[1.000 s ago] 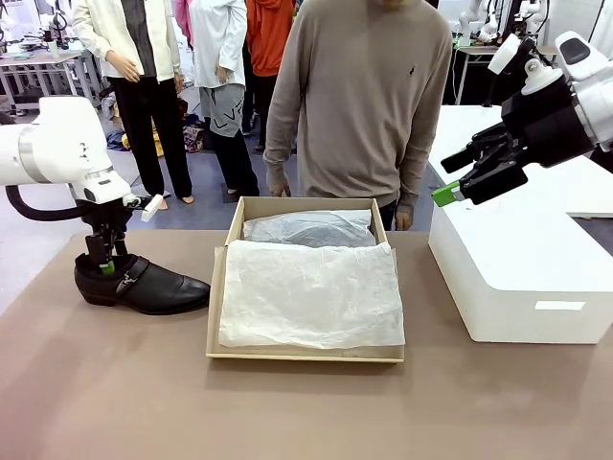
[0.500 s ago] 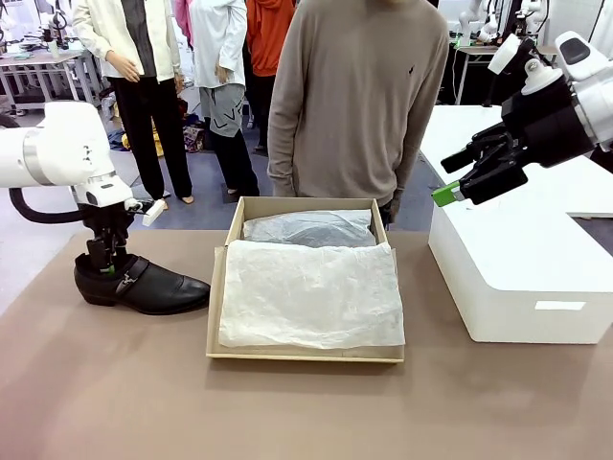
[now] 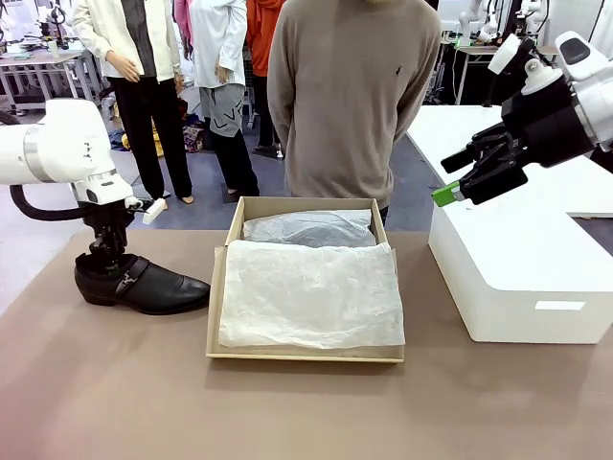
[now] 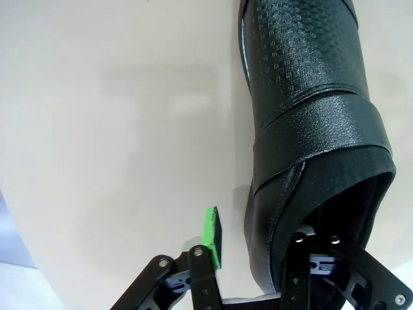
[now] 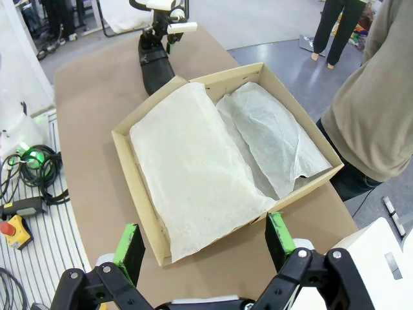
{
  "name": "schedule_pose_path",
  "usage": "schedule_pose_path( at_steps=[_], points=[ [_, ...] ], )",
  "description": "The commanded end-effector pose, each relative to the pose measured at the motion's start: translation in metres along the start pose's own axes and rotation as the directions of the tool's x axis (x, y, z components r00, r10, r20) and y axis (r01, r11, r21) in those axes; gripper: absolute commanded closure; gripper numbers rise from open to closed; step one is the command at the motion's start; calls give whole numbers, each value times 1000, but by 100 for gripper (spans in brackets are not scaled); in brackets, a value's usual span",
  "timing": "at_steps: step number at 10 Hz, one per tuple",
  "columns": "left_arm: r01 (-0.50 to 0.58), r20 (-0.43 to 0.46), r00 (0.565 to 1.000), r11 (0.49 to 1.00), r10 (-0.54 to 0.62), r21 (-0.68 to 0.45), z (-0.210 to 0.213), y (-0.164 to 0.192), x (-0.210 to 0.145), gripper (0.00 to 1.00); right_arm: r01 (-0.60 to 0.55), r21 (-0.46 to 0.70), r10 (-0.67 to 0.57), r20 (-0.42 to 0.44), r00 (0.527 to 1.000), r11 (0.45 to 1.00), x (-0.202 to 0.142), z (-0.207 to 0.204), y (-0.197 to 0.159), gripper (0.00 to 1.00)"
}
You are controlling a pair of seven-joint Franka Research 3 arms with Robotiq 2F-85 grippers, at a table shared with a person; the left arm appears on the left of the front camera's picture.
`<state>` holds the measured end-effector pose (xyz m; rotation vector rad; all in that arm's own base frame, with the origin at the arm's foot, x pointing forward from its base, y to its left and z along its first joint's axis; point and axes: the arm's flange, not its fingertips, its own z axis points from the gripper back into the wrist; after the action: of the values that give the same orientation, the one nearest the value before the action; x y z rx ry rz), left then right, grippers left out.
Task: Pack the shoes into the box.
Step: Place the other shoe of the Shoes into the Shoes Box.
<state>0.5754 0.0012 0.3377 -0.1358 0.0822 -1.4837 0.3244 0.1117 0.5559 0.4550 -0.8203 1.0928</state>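
Note:
One glossy black strapped shoe [image 3: 153, 286] lies on the brown table left of the box, toe toward it. My left gripper [image 3: 103, 261] stands upright over its heel. In the left wrist view the left gripper [image 4: 258, 226] straddles the side wall of the shoe [image 4: 310, 84]: one finger is inside the opening, and the green-padded finger [image 4: 211, 236] is outside, a small gap from the leather. The tan box [image 3: 215, 316] sits mid-table, lined with white tissue paper [image 3: 306, 292]. My right gripper [image 3: 450, 177] hangs open high at the right, and it [image 5: 204, 242] looks down on the box [image 5: 139, 187].
A larger white box [image 3: 517, 268] stands on the table at the right, under my right arm. A person [image 3: 354, 96] in a tan sweater stands at the far edge behind the box. Bare table lies in front of the box and the shoe.
My left gripper's jaws have narrowed around the shoe's heel wall. The person's hands have moved out of sight from the box's far edge. The right arm has not moved.

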Motion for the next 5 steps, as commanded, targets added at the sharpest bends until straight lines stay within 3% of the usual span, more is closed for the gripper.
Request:
schedule_pose_path(
  at_steps=[1, 5],
  points=[
    [16, 0, 1000, 1000, -16, 4, 5, -1, -2, 100, -19, 14, 19, 23, 1000, 1000, 0, -2, -3, 0],
    [25, -23, 999, 1000, -24, 19, 7, -3, 0, 100, -19, 14, 19, 23, 1000, 1000, 0, -2, -3, 0]
  ],
)
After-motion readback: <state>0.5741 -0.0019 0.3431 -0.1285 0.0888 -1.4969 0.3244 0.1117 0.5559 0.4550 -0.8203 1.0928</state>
